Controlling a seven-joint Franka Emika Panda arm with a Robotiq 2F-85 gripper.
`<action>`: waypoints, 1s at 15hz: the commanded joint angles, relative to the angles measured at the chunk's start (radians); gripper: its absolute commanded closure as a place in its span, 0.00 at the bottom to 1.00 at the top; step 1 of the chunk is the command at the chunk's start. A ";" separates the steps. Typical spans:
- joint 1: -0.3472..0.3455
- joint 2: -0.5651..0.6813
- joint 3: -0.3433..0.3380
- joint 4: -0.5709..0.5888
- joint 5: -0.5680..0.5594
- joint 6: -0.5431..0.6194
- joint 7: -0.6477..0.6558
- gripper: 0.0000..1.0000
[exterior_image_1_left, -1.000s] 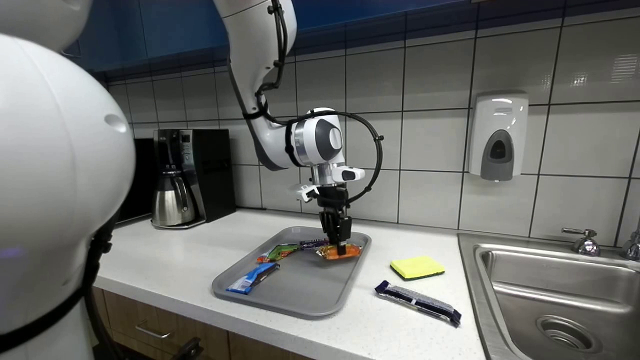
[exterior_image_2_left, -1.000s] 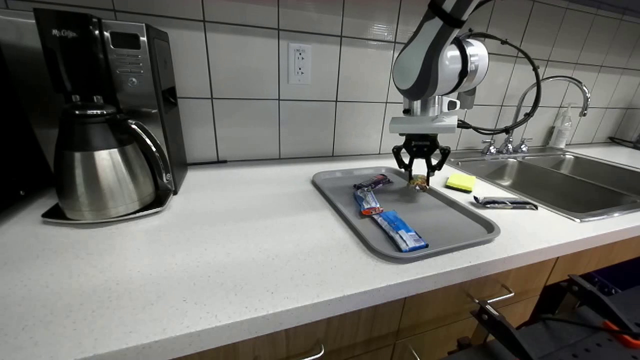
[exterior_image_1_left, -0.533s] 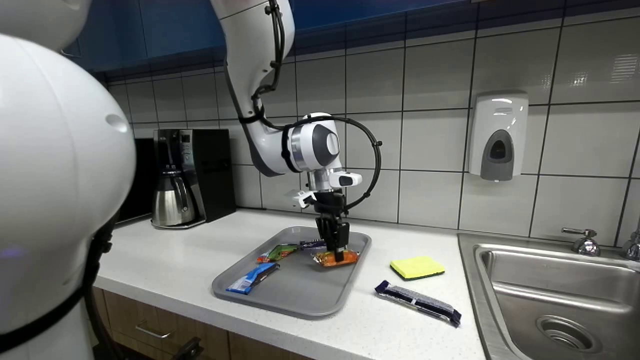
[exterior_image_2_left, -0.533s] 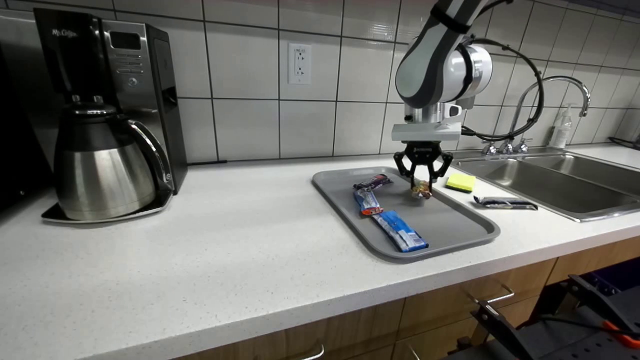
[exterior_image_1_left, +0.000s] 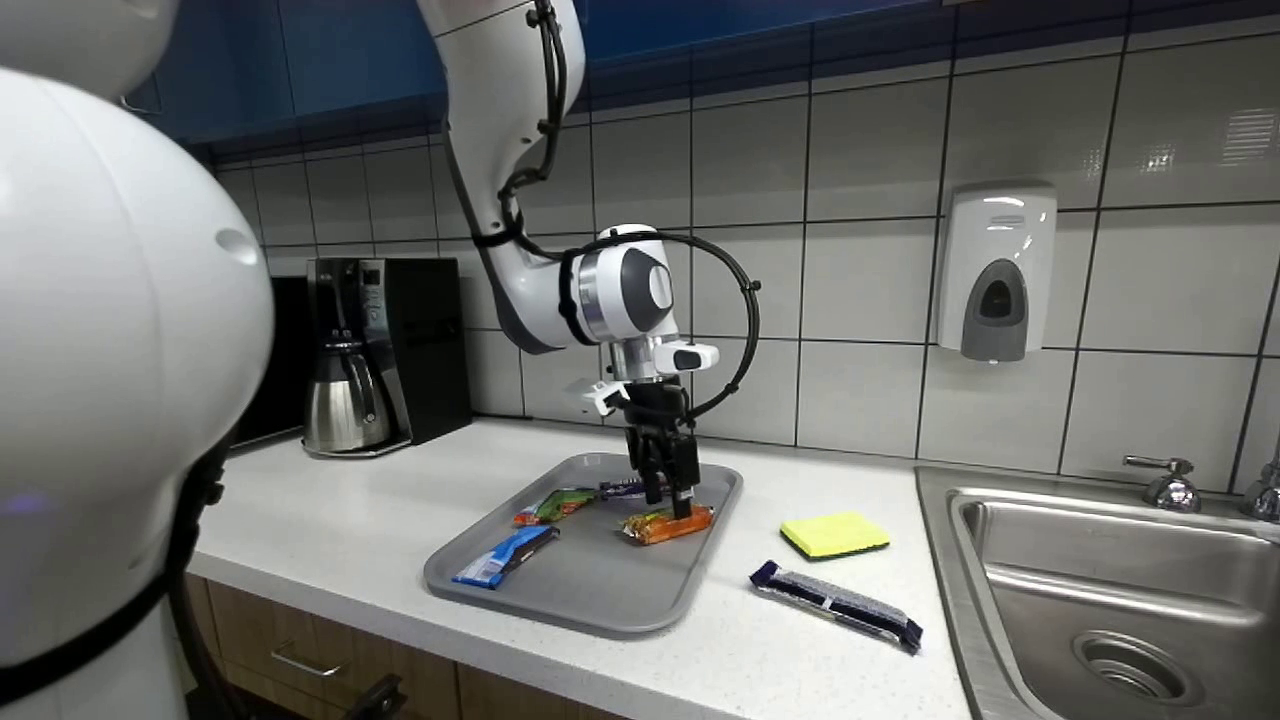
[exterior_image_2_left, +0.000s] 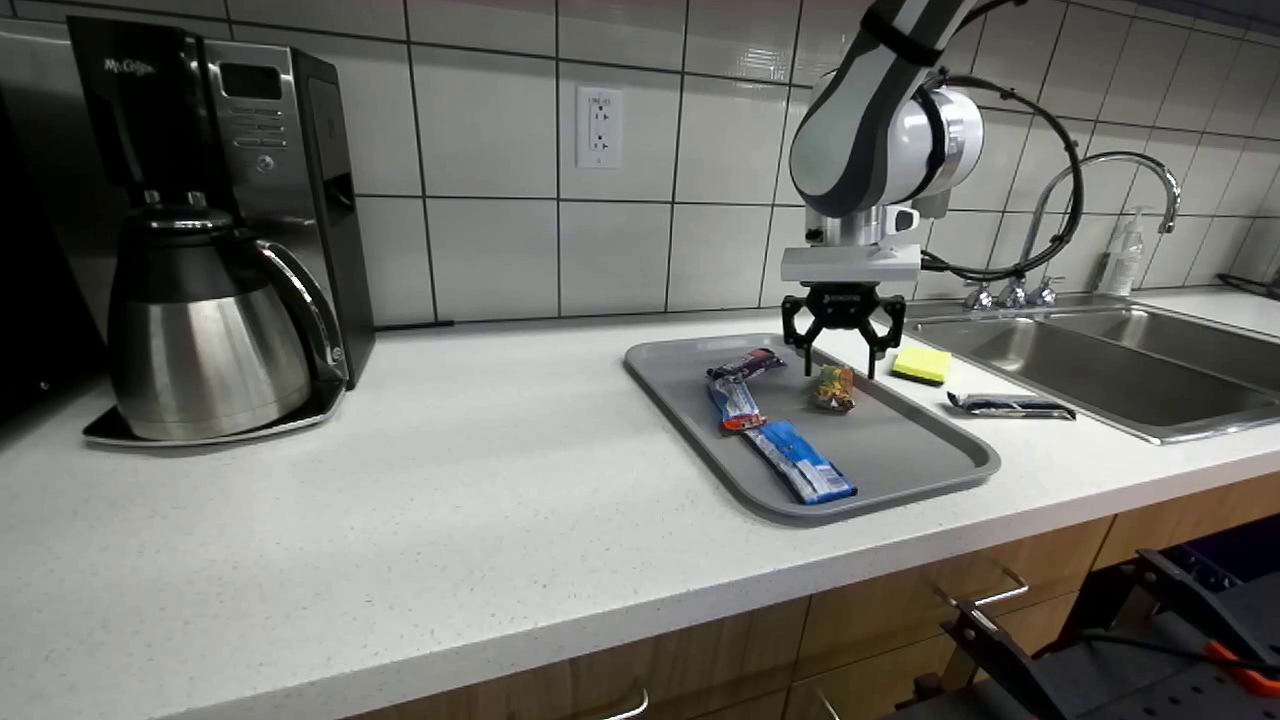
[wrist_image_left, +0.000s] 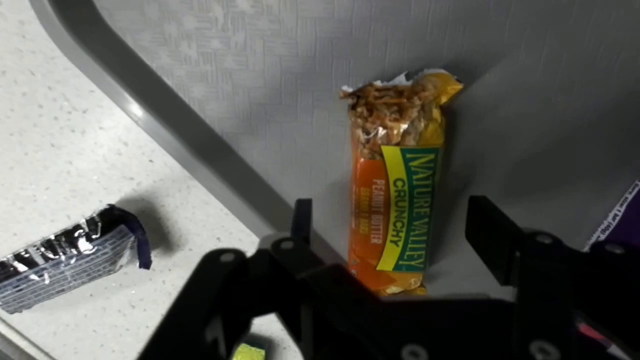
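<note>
My gripper (exterior_image_1_left: 668, 503) is open and points down over the grey tray (exterior_image_1_left: 600, 590). Its fingers stand apart on either side of an orange, yellow and green granola bar (exterior_image_1_left: 685, 523), touching neither side in the wrist view (wrist_image_left: 390, 217). The granola bar lies on the tray, also seen between the fingers in an exterior view (exterior_image_2_left: 834, 392); the wrist view shows its label (wrist_image_left: 395, 200). A purple packet (exterior_image_2_left: 745, 365), a green and orange packet (exterior_image_1_left: 555, 505) and a blue packet (exterior_image_2_left: 800, 465) lie along the tray's other side.
A dark blue wrapped bar (exterior_image_1_left: 838, 606) and a yellow sponge (exterior_image_1_left: 833, 535) lie on the white counter (exterior_image_2_left: 450, 520) between tray and steel sink (exterior_image_1_left: 940, 560). A coffee maker with a steel carafe (exterior_image_2_left: 210, 320) stands at the opposite end. A tiled wall (exterior_image_2_left: 490, 250) runs behind.
My gripper has released the granola bar on the tray. Its fingers have opened and let go of the bar. The other packets have not moved.
</note>
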 joint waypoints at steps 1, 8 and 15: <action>0.014 -0.069 -0.010 -0.058 -0.026 0.014 0.054 0.00; 0.000 -0.157 -0.018 -0.145 -0.057 0.039 0.153 0.00; -0.092 -0.232 -0.057 -0.189 -0.045 0.068 0.153 0.00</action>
